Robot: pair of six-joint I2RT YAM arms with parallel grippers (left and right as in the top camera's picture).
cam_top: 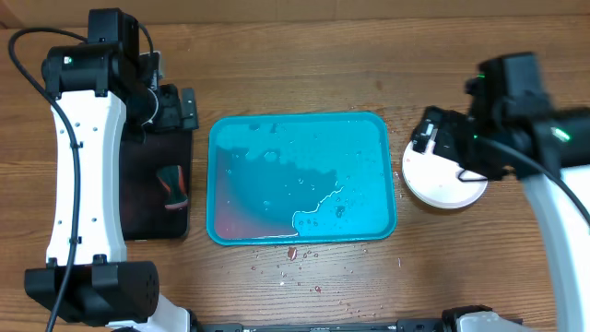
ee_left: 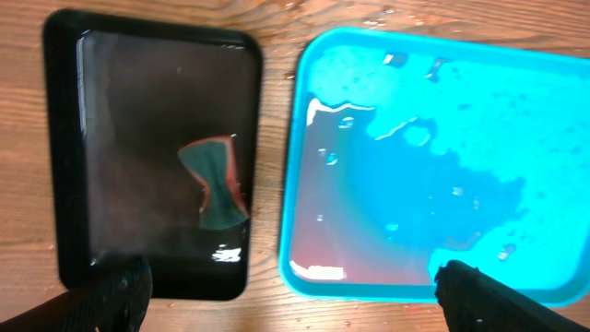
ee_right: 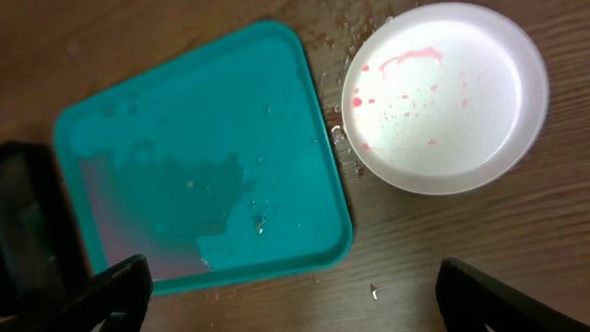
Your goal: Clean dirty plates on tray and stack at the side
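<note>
Right wrist view: the right gripper (ee_right: 295,295) hangs with its jaws spread wide and nothing held, one dark fingertip (ee_right: 109,290) in each lower corner and bare wood-grain table (ee_right: 415,240) between them. Beyond the jaws, towards the frame's right, lies a round, shallow white plate (ee_right: 442,97). It is smooth and glossy, speckled with red sauce on its left half, and apart from both fingers. Just beside it, towards the left, sits the tray (ee_right: 184,120), a turquoise plastic rectangle with rounded corners and a raised rim. It appears skewed in this view and holds a film of pink-tinged water. Droplets (ee_right: 343,138) dot the wood between plate and tray.

In the left wrist view the left gripper (ee_left: 293,297) is likewise wide open and empty. The tray's near rim (ee_left: 304,277) lies between the fingertips. Beside the tray is a glossy black tray (ee_left: 120,138) holding a waisted grey-green sponge (ee_left: 217,180) with a red edge.

From overhead, the turquoise tray (cam_top: 214,184) lies mid-table with its long axis running left to right. The plate (cam_top: 442,192) rests off its right end, partly under the right gripper (cam_top: 433,138). The left gripper (cam_top: 177,109) is over the far end of the black tray (cam_top: 147,212). I cannot tell whether other plates lie beneath the white one.
</note>
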